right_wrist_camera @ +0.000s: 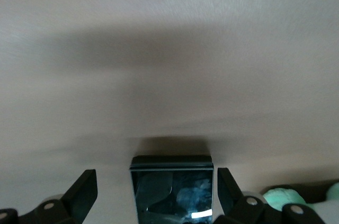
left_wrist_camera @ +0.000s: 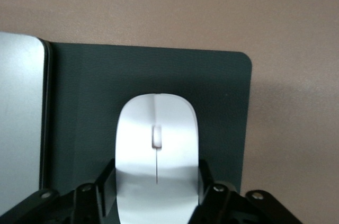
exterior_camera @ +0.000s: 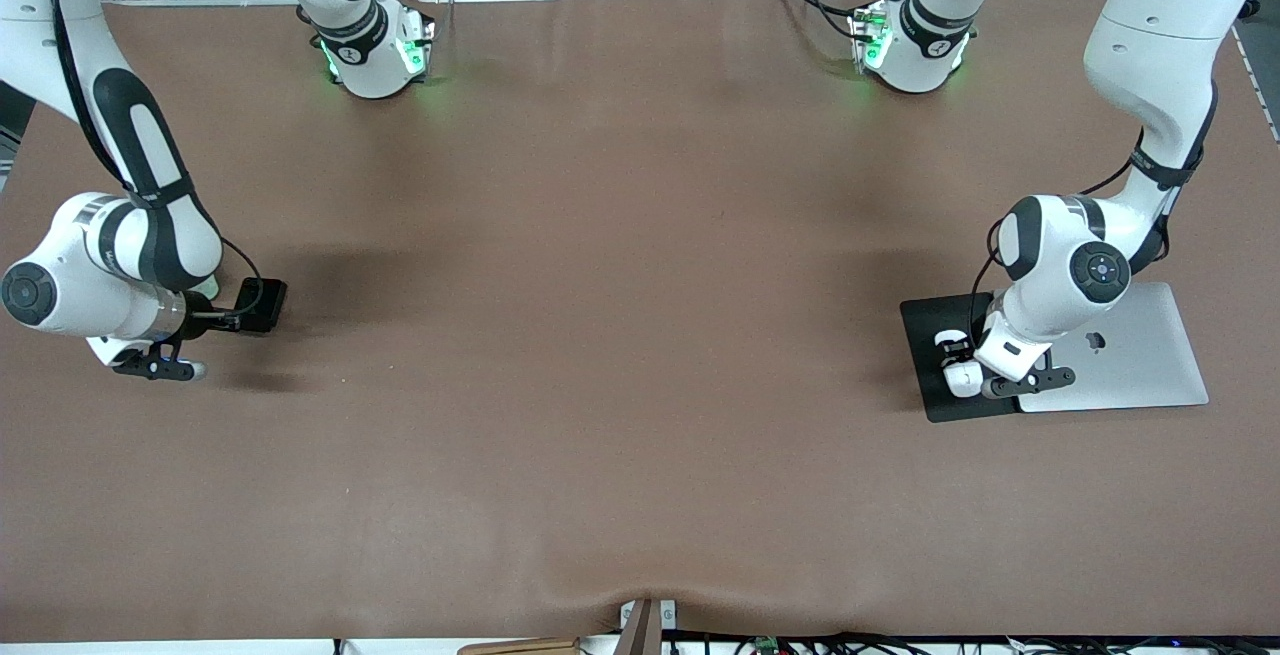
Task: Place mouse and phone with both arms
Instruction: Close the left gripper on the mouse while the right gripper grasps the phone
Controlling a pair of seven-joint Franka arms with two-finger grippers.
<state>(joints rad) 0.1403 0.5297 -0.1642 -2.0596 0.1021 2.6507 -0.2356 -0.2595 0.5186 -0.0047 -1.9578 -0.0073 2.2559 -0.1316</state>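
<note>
The white mouse (left_wrist_camera: 157, 123) sits on the black mouse pad (left_wrist_camera: 222, 102), toward the left arm's end of the table. My left gripper (left_wrist_camera: 157, 173) is shut on the mouse's rear sides. In the front view that gripper (exterior_camera: 955, 357) is low over the pad (exterior_camera: 935, 405) with the mouse (exterior_camera: 963, 378) partly hidden under it. The glossy black phone (right_wrist_camera: 172, 195) lies toward the right arm's end of the table. My right gripper (right_wrist_camera: 157, 181) is open, one finger on each side of the phone, with gaps. In the front view that gripper (exterior_camera: 245, 308) is at the phone (exterior_camera: 265, 305).
A closed silver laptop (exterior_camera: 1140, 355) lies beside the mouse pad and overlaps its edge; it also shows in the left wrist view (left_wrist_camera: 18, 118). A pale green object (exterior_camera: 207, 286) sits under the right arm's wrist and shows in the right wrist view (right_wrist_camera: 280, 198). Brown cloth (exterior_camera: 620, 335) covers the table.
</note>
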